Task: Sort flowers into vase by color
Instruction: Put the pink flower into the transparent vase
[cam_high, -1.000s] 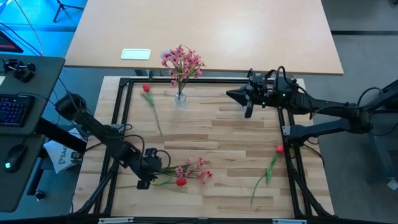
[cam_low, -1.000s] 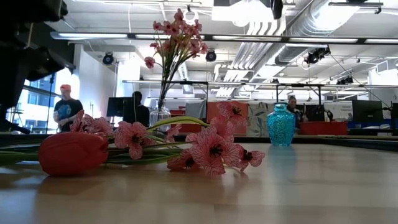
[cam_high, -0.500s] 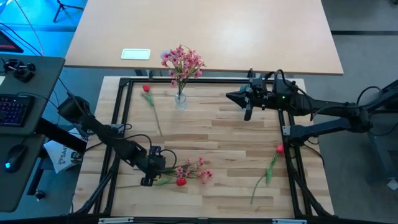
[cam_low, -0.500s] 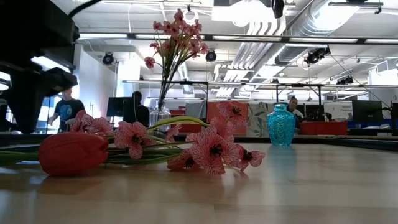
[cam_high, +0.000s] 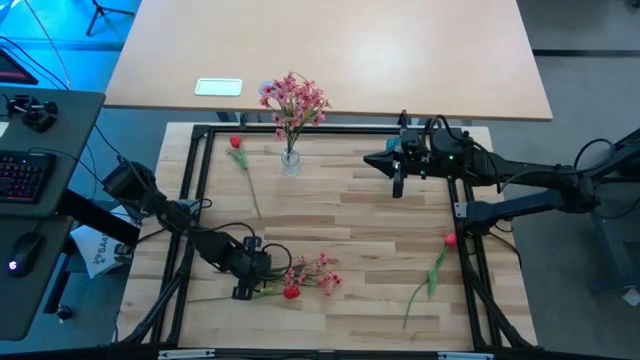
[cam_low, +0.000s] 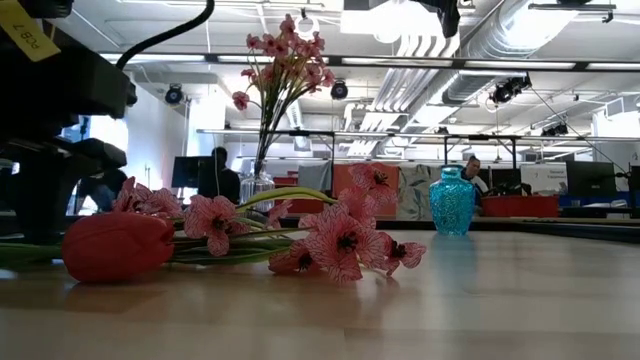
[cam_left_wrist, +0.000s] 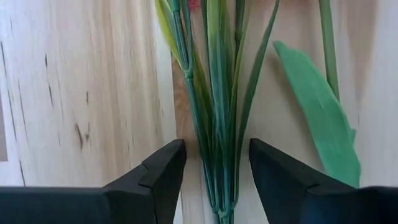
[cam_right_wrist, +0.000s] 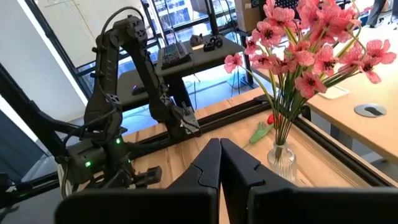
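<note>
A pink blossom spray and a red tulip lie side by side on the wooden table near its near edge, with their stems pointing left. My left gripper is open and low over the table. Its fingers stand on either side of the spray's bundled green stems without touching them; the gripper also shows in the high view. Another pink spray stands in a clear glass vase at the far edge. My right gripper is shut and hovers at the far right.
A second red tulip lies at the far left and a third by the right frame rail. A black frame borders the table. A blue vase shows far off in the low view. The table's middle is bare wood.
My left gripper has come down at the bundled stems of the near pink spray, so its fingers now straddle the stems. The flowers have not moved.
</note>
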